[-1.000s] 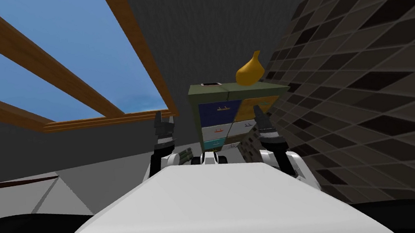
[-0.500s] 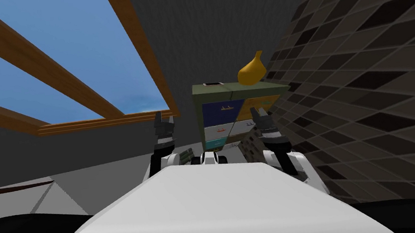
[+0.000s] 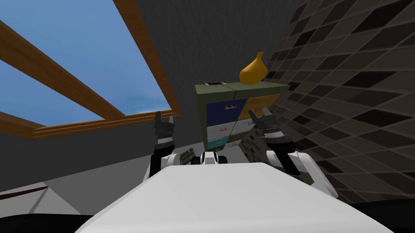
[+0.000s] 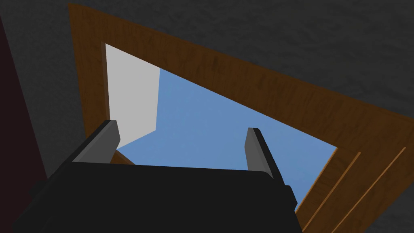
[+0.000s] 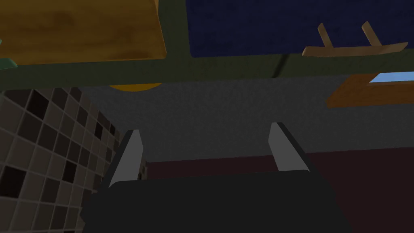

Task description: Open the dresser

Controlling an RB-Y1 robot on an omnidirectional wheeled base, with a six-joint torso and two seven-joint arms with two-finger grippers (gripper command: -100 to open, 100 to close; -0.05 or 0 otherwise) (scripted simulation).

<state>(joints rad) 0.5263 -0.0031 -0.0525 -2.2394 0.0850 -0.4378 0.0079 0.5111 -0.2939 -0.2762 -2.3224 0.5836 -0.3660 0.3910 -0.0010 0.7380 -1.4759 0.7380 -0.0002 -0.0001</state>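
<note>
the dresser [image 3: 231,112] stands ahead of us, a yellow vase [image 3: 252,70] on its top. our right jaws are wide and hold nothing, close before the dresser's front, near its blue drawer [image 5: 262,24] and yellow drawer [image 5: 77,32]. our left jaws, wide too, are raised well left of the dresser.

My right gripper [image 3: 257,113] has drawn back a little from the dresser [image 3: 221,113] front
</note>
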